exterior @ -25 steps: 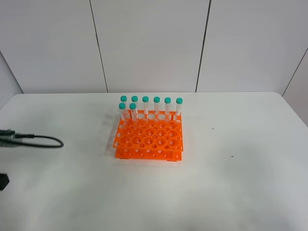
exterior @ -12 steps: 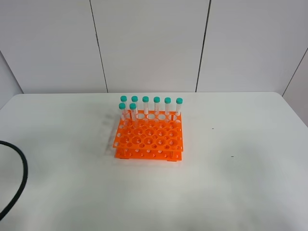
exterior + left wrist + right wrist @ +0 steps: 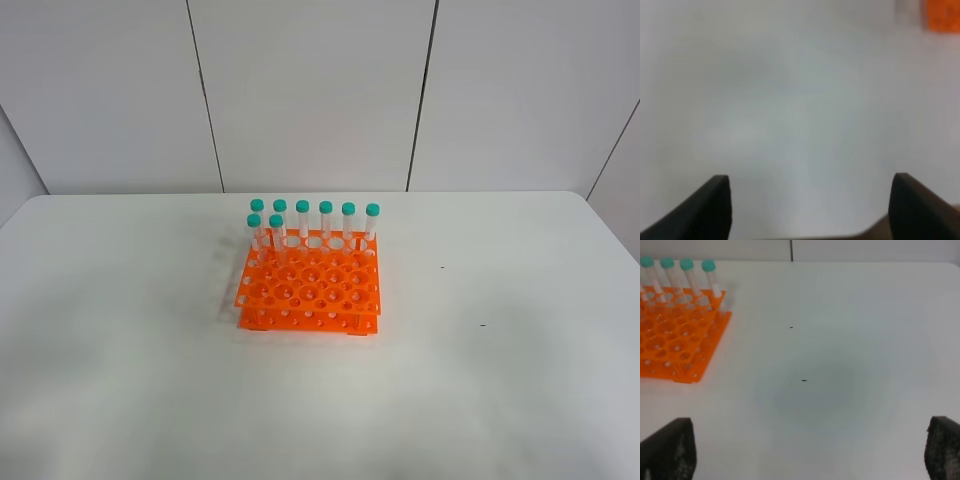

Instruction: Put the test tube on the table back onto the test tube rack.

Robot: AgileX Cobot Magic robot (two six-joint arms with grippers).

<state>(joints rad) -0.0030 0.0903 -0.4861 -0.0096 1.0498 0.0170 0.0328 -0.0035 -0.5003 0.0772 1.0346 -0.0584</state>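
At the middle of the table (image 3: 500,380), high view: the test tube rack (image 3: 310,285) stands square to the far edge. Eight capped tubes (image 3: 302,222) stand upright in it, six along its far row and two in the next row at the left end. I find no test tube lying on the white surface. A pale streak (image 3: 230,280) runs just beside the rack's left side, and I cannot tell whether it is a tube or a shadow. Neither arm shows here.

Left wrist view: the left gripper (image 3: 810,176) hangs over bare table, fingers spread wide with nothing between them. The picture is blurred. Only a corner of the rack (image 3: 942,15) shows, well ahead and off to one side.

Right wrist view: the right gripper (image 3: 811,421) is likewise wide open and empty over bare table. The rack (image 3: 675,345) sits ahead towards the table's middle, with four of its tubes (image 3: 670,275) upright.

Judgement: the task's test tube is most likely one of the eight already seated, though I cannot tell which. If the streak is a tube, its long axis runs along the rack's left side and the left arm is nearer.
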